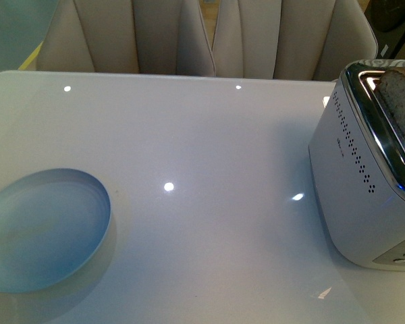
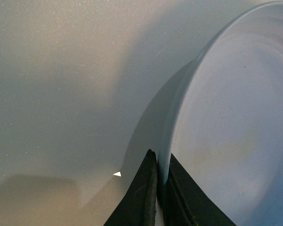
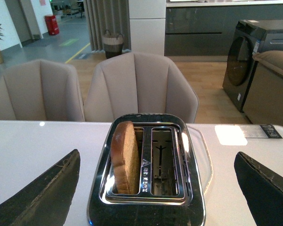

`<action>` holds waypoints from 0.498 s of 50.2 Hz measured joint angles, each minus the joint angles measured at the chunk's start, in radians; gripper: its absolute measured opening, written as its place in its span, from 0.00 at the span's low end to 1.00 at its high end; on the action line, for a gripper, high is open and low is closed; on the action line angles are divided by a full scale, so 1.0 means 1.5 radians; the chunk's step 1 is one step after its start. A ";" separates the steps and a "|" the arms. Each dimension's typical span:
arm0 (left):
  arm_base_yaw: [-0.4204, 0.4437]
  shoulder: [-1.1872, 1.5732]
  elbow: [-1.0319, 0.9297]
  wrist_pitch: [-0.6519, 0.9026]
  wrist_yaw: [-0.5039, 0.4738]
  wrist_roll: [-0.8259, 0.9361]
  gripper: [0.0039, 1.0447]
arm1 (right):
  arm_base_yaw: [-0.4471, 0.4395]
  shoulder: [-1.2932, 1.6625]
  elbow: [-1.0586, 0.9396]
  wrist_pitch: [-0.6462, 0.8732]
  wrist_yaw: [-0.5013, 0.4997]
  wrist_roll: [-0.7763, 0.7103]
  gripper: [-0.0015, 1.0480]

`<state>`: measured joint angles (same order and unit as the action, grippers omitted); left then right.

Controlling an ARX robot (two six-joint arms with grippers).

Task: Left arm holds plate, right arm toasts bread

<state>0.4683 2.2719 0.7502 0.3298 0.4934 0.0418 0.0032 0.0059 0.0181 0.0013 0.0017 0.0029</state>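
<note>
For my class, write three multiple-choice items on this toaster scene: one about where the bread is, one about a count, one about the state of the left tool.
1. Where is the bread?
A. On the plate
B. Standing in a toaster slot
C. Flat on the table

2. How many slots does the toaster have?
A. One
B. Two
C. Four

3. What is the left tool doing?
A. Shut on the rim of the plate
B. Open above the table
C. Holding the bread

Answers:
1 B, the slice stands upright in one slot, its top poking out.
2 B, the right wrist view shows two slots side by side, one empty.
3 A, the left wrist view shows its dark fingers pinching the plate's edge from both sides.
</note>
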 joint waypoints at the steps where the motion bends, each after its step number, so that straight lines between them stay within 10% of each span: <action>1: -0.001 0.001 0.000 0.001 -0.001 -0.001 0.04 | 0.000 0.000 0.000 0.000 0.000 0.000 0.92; 25: -0.007 -0.011 -0.029 0.037 -0.018 -0.051 0.68 | 0.000 0.000 0.000 0.000 0.000 0.000 0.92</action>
<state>0.4580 2.2559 0.7063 0.3847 0.4667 -0.0341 0.0032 0.0059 0.0181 0.0013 0.0017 0.0029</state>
